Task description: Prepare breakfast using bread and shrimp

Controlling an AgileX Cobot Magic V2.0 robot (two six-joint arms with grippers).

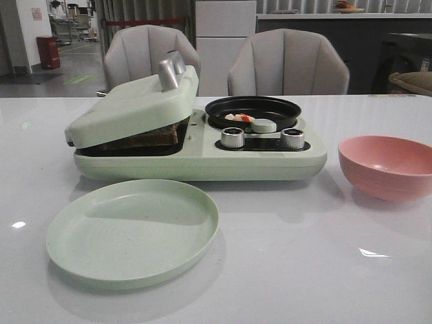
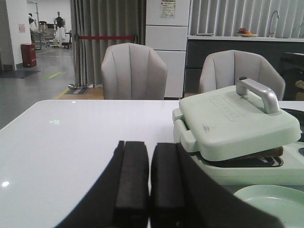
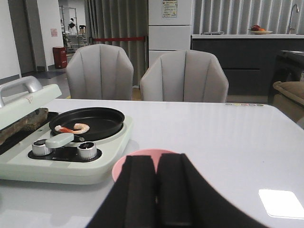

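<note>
Cooking stage, I'd say — bread (image 1: 145,140) sat under the press lid (image 1: 135,104), shrimp (image 3: 72,128) in the pan (image 3: 88,122), and both the left gripper (image 2: 150,178) and right gripper (image 3: 157,187) were pressed together on nothing, so next up looked like lifting that lid and plating onto the green plate (image 1: 133,229).

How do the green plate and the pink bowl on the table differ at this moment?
The green plate is pale green, wide and shallow; the pink bowl is pink, deeper and narrower across. The plate lies in front of the breakfast maker, below its sandwich press side, while the bowl stands off the maker's pan end, on the robot's right. What they share: both look empty, both rest upright on the white table, and neither is touched by a tool.
</note>
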